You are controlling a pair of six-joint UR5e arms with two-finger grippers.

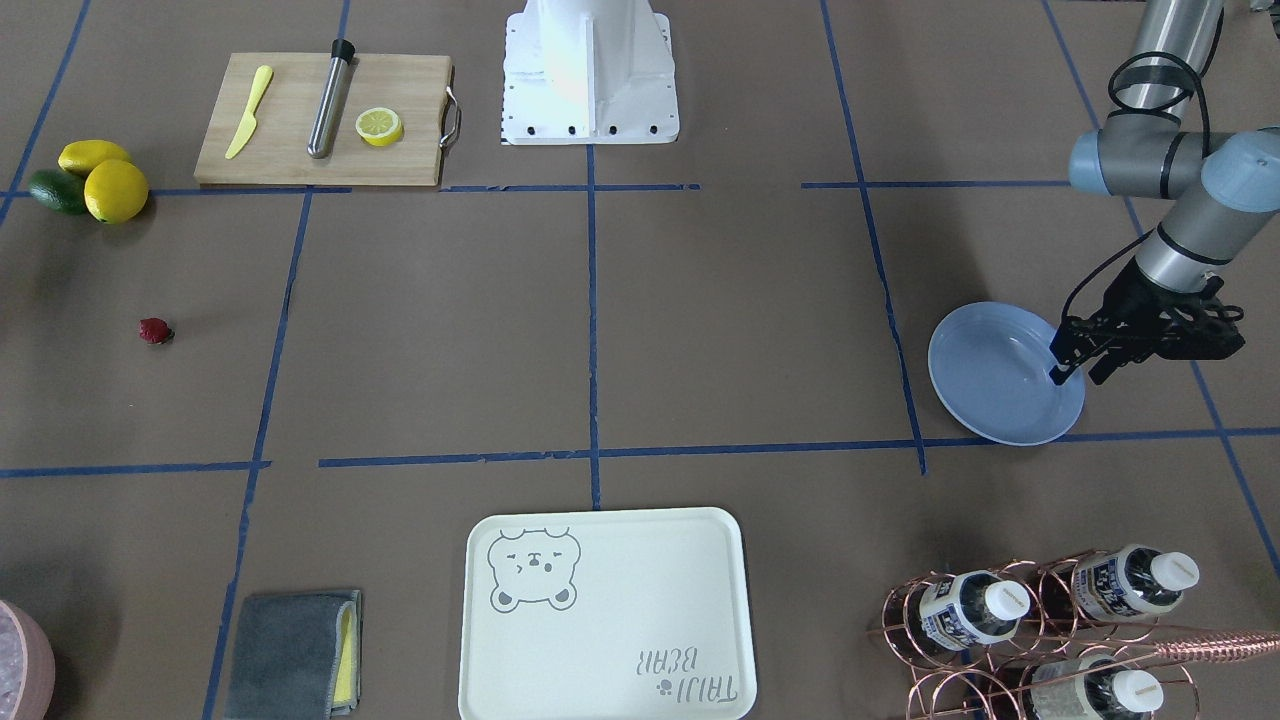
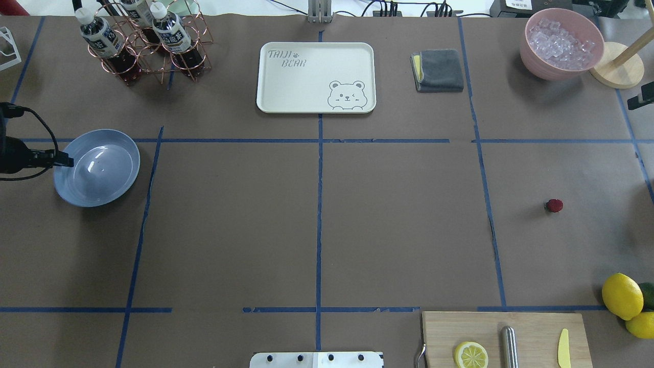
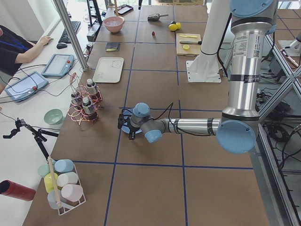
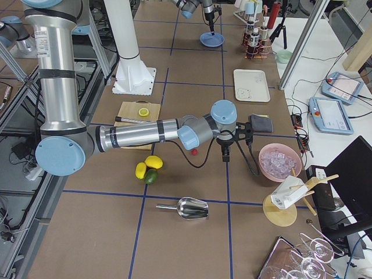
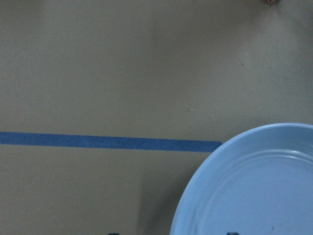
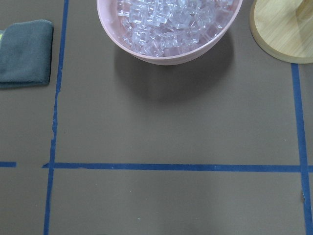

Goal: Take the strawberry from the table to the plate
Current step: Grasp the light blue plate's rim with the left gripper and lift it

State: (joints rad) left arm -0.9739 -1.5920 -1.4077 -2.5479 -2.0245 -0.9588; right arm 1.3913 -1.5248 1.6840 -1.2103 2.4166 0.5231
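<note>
The strawberry (image 1: 155, 331) (image 2: 554, 205) lies alone on the brown table (image 2: 317, 220), small and dark red, far from my left gripper. At the opposite end sits the light blue plate (image 1: 1000, 375) (image 2: 97, 168), with nothing in it. My left gripper (image 1: 1080, 372) (image 2: 66, 162) is open, low at the plate's outer rim, one finger over the plate and one outside it. In the left wrist view the plate (image 5: 254, 186) fills the lower right corner. My right gripper (image 4: 225, 154) hangs above the table just beyond the strawberry (image 4: 195, 152); it is open.
Lemons and a lime (image 2: 626, 299) sit near the strawberry, beside a cutting board (image 2: 503, 337) with a lemon half and knife. The far edge holds a pink bowl of ice (image 2: 561, 43), a grey cloth (image 2: 438, 70), a bear tray (image 2: 317, 76) and a bottle rack (image 2: 145, 43).
</note>
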